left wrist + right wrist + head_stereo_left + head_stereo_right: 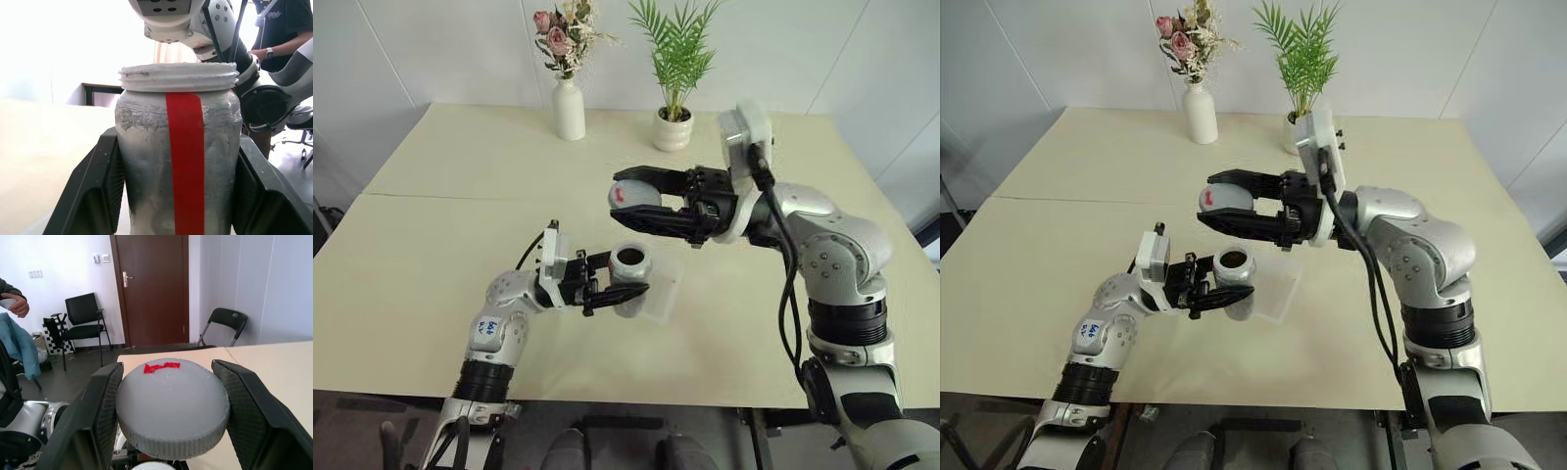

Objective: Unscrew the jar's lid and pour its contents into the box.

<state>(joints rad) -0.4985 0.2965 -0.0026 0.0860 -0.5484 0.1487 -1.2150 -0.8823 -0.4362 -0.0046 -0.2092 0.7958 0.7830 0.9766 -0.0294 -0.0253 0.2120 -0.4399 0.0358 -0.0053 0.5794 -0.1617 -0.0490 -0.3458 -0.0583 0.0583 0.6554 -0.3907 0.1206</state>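
My left gripper [617,281] is shut on the jar [631,278], holding it upright a little above the table. The jar's mouth is uncovered and dark contents show inside. In the left wrist view the jar [178,147] fills the space between the fingers [93,196], a red strip running down its side. My right gripper [641,201] is shut on the lid [635,196], held clear above the jar. The lid [172,406] is greyish-white with a red mark on top. The clear box [666,289] lies on the table just behind and right of the jar.
A white vase with flowers [569,106] and a white pot with a green plant [674,125] stand at the table's far edge. A person [281,24] shows beyond the table in the left wrist view; chairs [83,323] and a door stand in the room.
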